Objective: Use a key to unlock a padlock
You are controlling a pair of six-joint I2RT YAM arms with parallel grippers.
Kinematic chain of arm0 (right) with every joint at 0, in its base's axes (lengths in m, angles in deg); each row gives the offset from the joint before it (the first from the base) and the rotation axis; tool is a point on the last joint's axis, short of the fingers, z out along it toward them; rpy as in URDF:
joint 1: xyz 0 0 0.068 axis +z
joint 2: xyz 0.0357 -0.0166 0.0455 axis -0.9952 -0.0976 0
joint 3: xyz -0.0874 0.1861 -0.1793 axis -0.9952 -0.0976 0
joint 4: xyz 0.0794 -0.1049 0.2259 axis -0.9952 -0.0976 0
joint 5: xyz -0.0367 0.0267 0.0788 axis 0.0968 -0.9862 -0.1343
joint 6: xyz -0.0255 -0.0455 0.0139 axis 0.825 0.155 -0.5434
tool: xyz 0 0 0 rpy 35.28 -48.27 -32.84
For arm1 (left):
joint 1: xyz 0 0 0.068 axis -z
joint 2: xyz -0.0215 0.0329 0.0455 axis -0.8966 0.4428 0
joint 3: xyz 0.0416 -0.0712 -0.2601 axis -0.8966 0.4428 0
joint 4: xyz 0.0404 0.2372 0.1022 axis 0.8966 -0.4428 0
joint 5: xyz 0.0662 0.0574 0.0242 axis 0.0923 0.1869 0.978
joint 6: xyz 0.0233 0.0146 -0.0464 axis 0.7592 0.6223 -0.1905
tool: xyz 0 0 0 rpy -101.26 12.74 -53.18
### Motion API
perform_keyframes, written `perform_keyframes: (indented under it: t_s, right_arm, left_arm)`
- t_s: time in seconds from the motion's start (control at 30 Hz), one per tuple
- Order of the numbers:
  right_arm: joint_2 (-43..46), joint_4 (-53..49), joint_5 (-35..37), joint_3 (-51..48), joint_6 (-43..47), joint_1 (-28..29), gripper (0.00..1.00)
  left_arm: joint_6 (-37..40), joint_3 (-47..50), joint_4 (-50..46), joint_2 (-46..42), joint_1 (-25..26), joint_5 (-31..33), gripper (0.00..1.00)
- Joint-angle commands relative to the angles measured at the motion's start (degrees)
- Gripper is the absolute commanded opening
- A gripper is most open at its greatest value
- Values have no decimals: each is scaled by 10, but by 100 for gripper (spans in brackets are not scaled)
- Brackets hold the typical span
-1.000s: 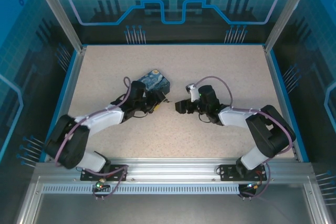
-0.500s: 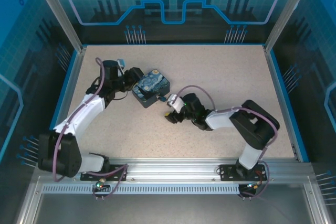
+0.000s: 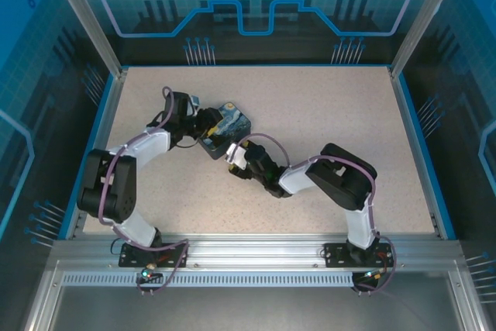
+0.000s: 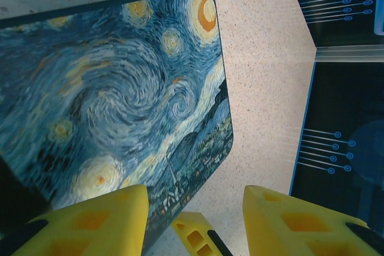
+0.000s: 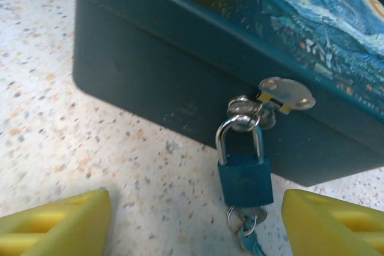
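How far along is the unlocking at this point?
Done: the key hangs under the padlock, apparently inserted. In hand: the right gripper is open astride the padlock; the left gripper is open at the tin box. Left: gripping and turning the key, since the shackle is shut through the hasp.

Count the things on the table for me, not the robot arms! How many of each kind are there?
tin box: 1
padlock: 1
key: 1
Total: 3
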Motion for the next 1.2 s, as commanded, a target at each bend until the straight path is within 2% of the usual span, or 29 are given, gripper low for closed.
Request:
perform_keyframes:
  t_s: [0.0, 0.17, 0.5, 0.73, 1.17]
  right_arm:
    - [-33, -10, 61, 34, -8, 4, 74]
    - [-56, -23, 91, 55, -17, 1, 72]
    - [-67, -103, 91, 76, -51, -25, 57]
    - [-56, -131, 31, 74, -80, -63, 50]
    - [-38, -129, -3, 62, -93, -79, 16]
  left_arm:
    - [-2, -16, 19, 22, -4, -21, 46]
    - [1, -16, 27, 52, -4, -21, 46]
    - [-8, -20, 48, 87, -8, -21, 46]
    - [-7, -15, 48, 86, -20, -21, 45]
    - [-8, -13, 46, 82, -21, -21, 45]
